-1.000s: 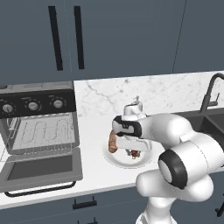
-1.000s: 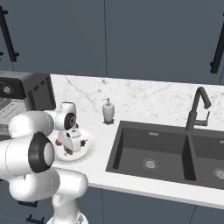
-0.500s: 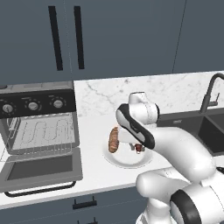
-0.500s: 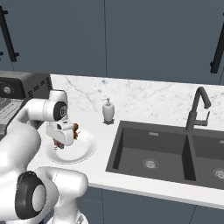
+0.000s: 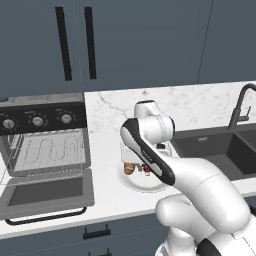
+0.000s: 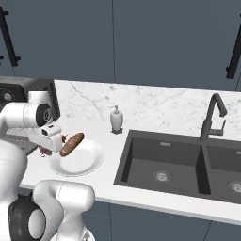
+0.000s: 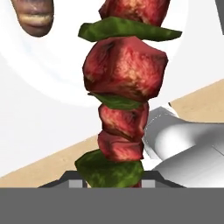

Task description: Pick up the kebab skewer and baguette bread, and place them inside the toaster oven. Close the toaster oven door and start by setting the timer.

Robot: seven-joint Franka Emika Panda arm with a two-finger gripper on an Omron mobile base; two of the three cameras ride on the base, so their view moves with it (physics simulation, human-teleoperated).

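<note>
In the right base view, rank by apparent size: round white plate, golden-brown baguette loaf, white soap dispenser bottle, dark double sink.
Largest to smallest:
1. dark double sink
2. round white plate
3. white soap dispenser bottle and golden-brown baguette loaf: these look about alike, so no firm ranking.

Even, flat rendered light, medium bright, no visible source. Soft faint shadows under the white plate and along the countertop. No glare on the dark sink. Base views sharp, no edge distortion. Hand view: the kebab skewer looms close, textures coarse and slightly soft.
</note>
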